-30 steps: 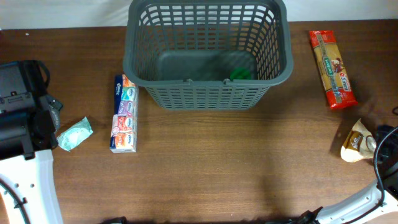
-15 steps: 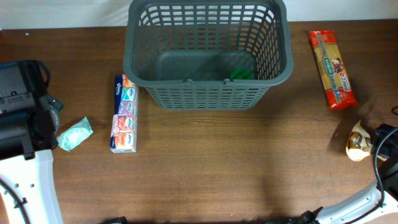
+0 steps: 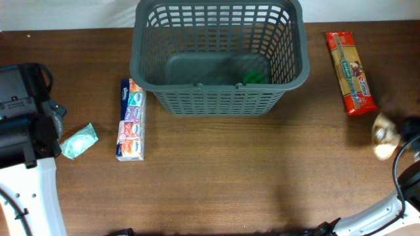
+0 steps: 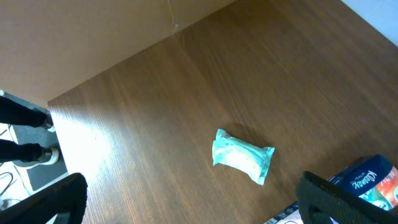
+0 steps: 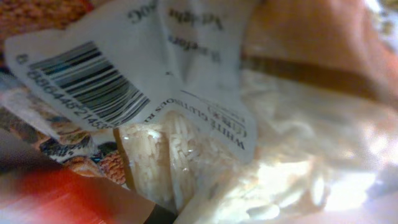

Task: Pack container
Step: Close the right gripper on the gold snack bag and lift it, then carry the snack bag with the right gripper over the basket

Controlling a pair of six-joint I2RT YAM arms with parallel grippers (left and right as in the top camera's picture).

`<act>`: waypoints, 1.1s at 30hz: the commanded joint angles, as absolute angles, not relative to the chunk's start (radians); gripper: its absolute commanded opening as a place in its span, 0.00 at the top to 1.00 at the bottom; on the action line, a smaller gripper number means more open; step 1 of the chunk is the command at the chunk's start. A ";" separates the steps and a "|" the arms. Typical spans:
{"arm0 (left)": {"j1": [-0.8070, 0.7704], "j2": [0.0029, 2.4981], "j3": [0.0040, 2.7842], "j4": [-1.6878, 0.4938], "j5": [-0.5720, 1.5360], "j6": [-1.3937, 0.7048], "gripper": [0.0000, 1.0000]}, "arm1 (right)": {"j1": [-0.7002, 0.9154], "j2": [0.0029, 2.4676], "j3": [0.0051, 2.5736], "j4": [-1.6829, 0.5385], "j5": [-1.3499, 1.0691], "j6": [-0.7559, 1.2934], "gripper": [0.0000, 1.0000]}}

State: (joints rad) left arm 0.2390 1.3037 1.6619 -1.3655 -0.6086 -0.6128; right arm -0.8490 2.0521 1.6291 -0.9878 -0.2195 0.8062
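Basket [image 3: 219, 98] sits far centre, green item [image 3: 254, 78] in its near-right corner. My left claw [image 4: 196, 202] gapes wide; right claw [image 3: 401, 133] grips blurred rice bag [image 5: 205, 137] at right edge.

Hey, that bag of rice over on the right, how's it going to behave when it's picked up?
The rice bag will probably sag and shift: loose grains show through clear film. Likely heavy for its size, being full of rice. The glossy film may slip in a grip.
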 commanded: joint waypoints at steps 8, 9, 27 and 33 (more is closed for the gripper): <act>0.245 1.307 1.672 -1.366 -0.605 -0.609 0.01 | -0.827 1.798 2.249 -1.093 -0.712 0.572 0.96; 0.245 1.307 1.672 -1.366 -0.605 -0.609 0.01 | -0.811 1.789 2.286 -1.085 -0.774 0.572 0.96; 0.245 1.307 1.672 -1.366 -0.605 -0.609 0.01 | 0.068 1.848 2.451 -0.942 -0.483 0.193 0.95; 0.245 1.307 1.672 -1.366 -0.605 -0.609 0.01 | 0.154 1.962 2.451 -0.943 -0.432 0.161 0.96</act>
State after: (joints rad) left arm 0.2390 1.3037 1.6619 -1.3655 -0.6090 -0.6128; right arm 0.1383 1.9255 2.4496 -0.9562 -0.5129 0.2005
